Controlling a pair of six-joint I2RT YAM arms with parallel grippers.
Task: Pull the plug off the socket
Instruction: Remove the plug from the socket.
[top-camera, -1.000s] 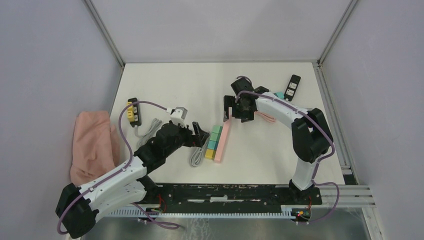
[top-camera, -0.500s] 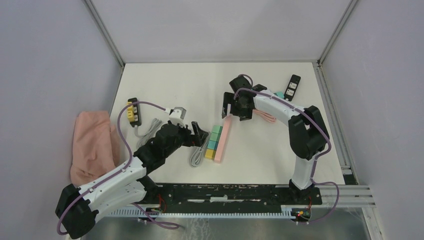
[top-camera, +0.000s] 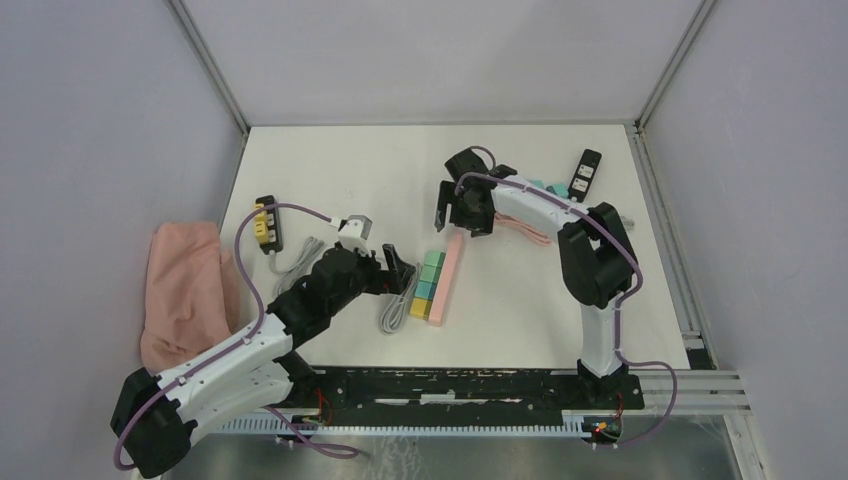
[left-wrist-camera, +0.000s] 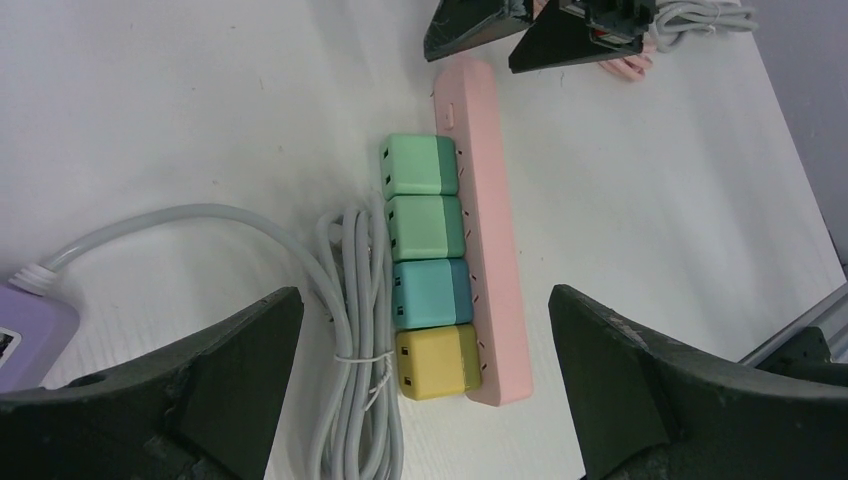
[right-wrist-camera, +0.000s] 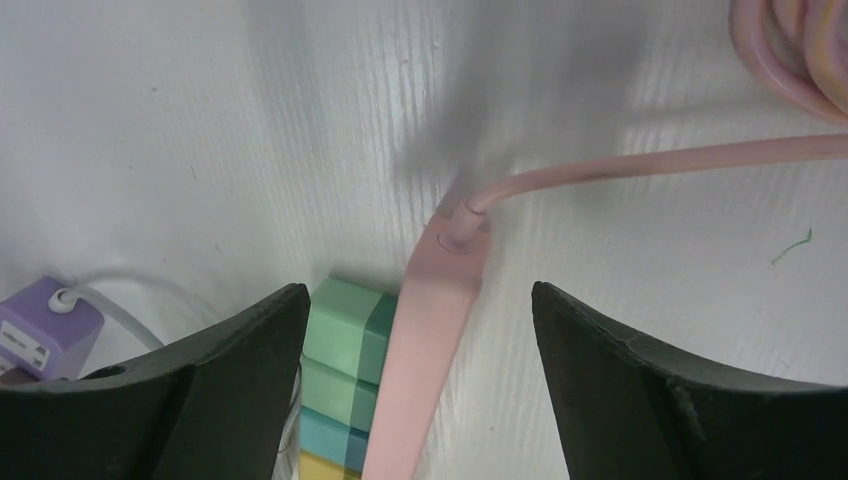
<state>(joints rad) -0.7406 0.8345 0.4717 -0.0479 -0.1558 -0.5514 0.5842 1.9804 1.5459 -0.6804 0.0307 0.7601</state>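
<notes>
Approach step. Left gripper (left-wrist-camera: 425, 335), open, hovers over 4 plugs (left-wrist-camera: 428, 265) in the strip (left-wrist-camera: 492, 250); right gripper (right-wrist-camera: 418, 345), open, over strip's far end. Next: clamp 1 plug.

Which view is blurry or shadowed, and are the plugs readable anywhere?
Left wrist: sharp, evenly lit; the four plugs and pink power strip read crisply, only the grippers' fingers are dark. Right wrist: softer overall, with a grey shadow on the table past the strip's cable end. Top external: clear, no glare, but the plugs are tiny.
</notes>
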